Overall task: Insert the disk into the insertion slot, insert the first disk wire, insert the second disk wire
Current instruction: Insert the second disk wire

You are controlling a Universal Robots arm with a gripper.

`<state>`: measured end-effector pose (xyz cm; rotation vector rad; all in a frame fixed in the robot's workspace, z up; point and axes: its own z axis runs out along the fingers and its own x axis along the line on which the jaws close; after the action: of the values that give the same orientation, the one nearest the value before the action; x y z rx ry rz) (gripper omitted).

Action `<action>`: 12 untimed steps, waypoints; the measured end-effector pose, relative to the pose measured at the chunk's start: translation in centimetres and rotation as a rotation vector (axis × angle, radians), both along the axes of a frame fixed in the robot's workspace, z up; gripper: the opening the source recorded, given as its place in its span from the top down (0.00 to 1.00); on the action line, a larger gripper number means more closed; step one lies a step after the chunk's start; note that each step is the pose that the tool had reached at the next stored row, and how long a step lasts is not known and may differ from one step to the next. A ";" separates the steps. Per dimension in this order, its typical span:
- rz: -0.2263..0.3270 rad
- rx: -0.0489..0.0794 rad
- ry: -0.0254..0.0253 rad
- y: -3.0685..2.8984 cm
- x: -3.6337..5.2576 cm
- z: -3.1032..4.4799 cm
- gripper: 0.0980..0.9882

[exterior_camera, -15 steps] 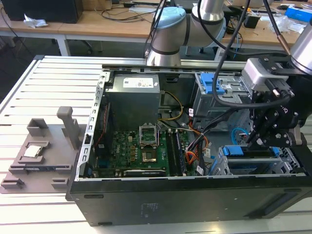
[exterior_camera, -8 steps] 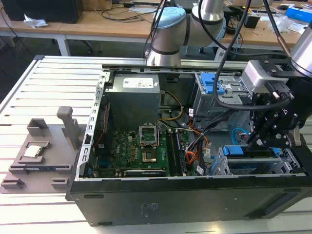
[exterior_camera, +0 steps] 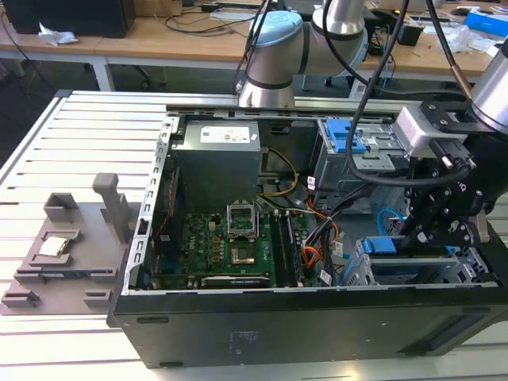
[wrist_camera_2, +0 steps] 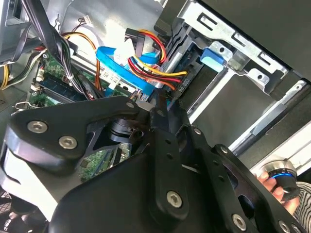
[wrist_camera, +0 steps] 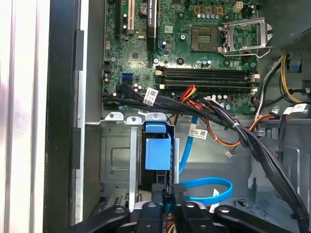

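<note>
The disk (wrist_camera: 158,153), marked by its blue frame, is seen already seated in the insertion slot (wrist_camera: 116,162) at the case's front corner, so the wiring step is judged to be in hand. The gripper (wrist_camera: 167,201) is held at the drive's rear edge with its fingertips drawn narrow around a small dark plug; the second disk wire (wrist_camera: 206,190) is looped just beside it. Whether that plug is fully seated cannot be told, and a straight, square push would be called for.

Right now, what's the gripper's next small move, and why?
Likely an opening of the gripper to let go of the plug: the disk sits in the insertion slot, and the second disk wire's dark plug is at the gripper's tip, by the disk's end.
</note>
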<state>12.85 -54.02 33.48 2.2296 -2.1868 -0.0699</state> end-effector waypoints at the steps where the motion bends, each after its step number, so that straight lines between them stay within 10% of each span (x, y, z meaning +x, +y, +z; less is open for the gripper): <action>1: 0.000 -0.001 0.0000 -0.01 0.00 0.06 0.85; 12: 0.000 0.000 0.0000 0.45 -0.01 5.79 0.99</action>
<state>12.85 -53.57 39.27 2.2292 -2.1868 -0.0694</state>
